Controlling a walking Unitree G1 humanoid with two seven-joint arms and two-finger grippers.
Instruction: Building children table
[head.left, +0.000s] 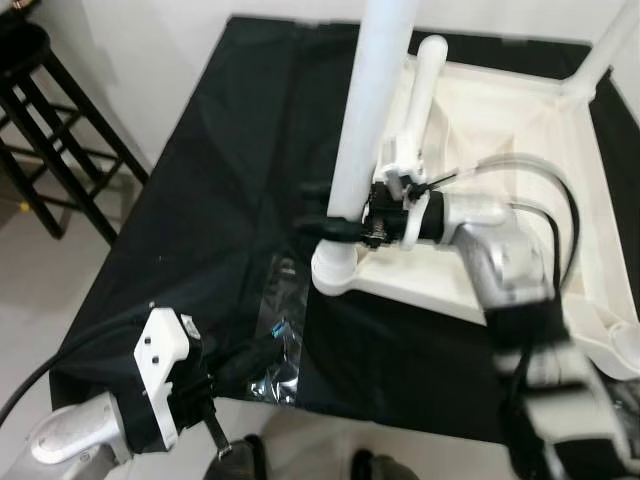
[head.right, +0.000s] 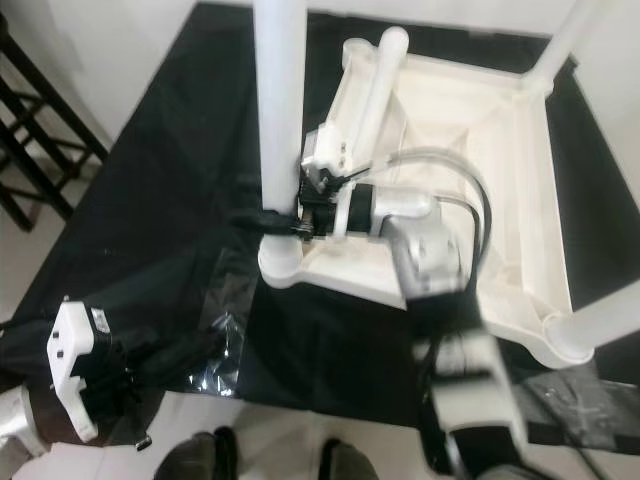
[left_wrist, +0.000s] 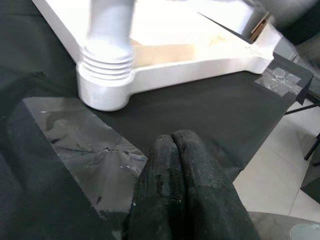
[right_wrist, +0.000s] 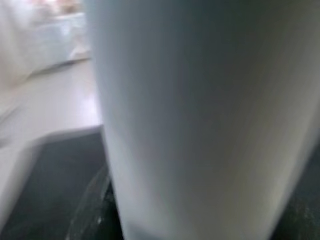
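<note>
My left gripper (left_wrist: 172, 165) sits low at the near edge of the black cloth (head.left: 200, 200), fingers pressed together, nothing in them, just short of a clear plastic sheet (left_wrist: 85, 145). Further in, my right gripper (head.left: 335, 228) is clamped around the upright white leg (head.left: 365, 120) just above its corner socket on the upside-down white tabletop (head.left: 500, 120). A loose leg (head.left: 420, 90) lies across the tabletop beyond.

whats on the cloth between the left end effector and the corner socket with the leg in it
A strip of clear tape lies on the black cloth between the left end effector and the socket; the left wrist view shows it best.
</note>
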